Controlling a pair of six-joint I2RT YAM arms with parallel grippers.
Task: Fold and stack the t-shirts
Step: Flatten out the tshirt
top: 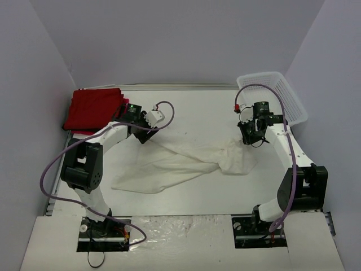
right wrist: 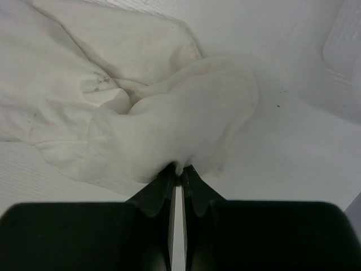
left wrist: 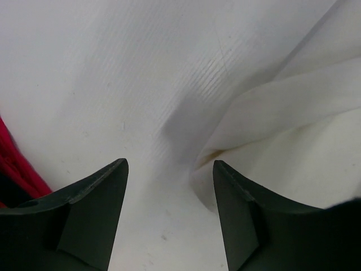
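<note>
The cream-white t-shirt [top: 186, 164] lies crumpled across the middle of the table, with a bunched heap at its right end. My right gripper [top: 251, 137] is shut on a fold of that heap, and in the right wrist view the cloth [right wrist: 169, 124] rises from the pinched tips of the right gripper [right wrist: 180, 167]. My left gripper [top: 142, 134] hangs over the shirt's upper left corner. In the left wrist view the left gripper [left wrist: 169, 165] stands open with bare table between its fingers, and the shirt's edge [left wrist: 293, 113] lies beside the right finger. Red t-shirts [top: 93, 110] lie folded at the back left.
A white mesh basket [top: 276, 96] stands at the back right, and its corner [right wrist: 344, 45] shows in the right wrist view. The red cloth's edge [left wrist: 17, 169] lies just left of the left fingers. Grey walls close in the table on three sides.
</note>
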